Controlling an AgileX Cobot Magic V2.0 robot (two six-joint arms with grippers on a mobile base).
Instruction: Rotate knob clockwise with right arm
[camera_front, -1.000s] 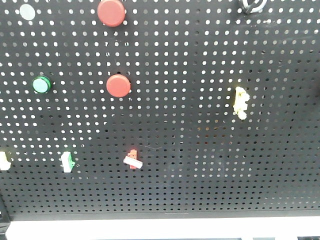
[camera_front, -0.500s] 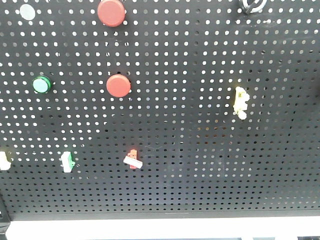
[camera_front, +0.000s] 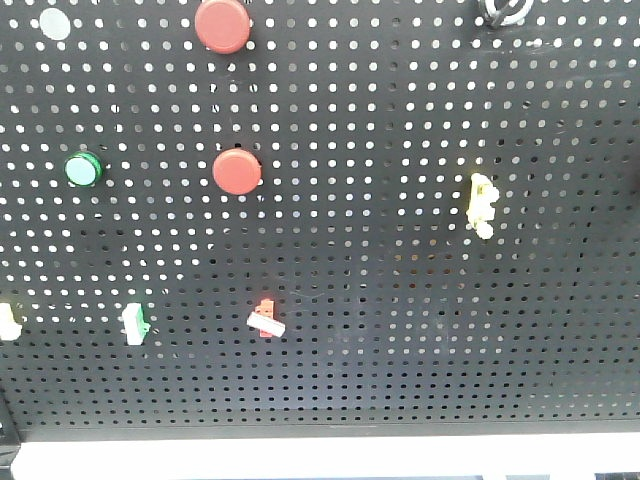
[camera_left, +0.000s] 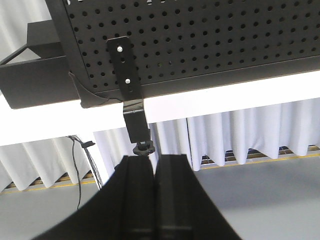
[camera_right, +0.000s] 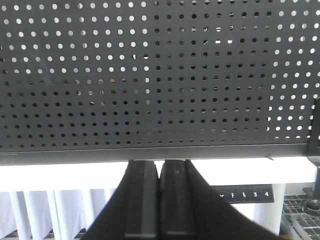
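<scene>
Right hand (camera_right: 160, 200) closed, empty, below pegboard (camera_right: 160, 100); knob (camera_front: 505, 10) seemingly top edge.

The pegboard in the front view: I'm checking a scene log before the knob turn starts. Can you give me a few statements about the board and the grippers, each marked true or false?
1. Two red buttons, the upper and the lower, sit on the pegboard. True.
2. The green button is right of both red buttons. False: it is left of them.
3. The right gripper has its fingers pressed together. True.
4. The right gripper grips the knob. False: it holds nothing, pointing at the board's lower edge.
5. The left gripper is wide open. False: its fingers meet.
</scene>
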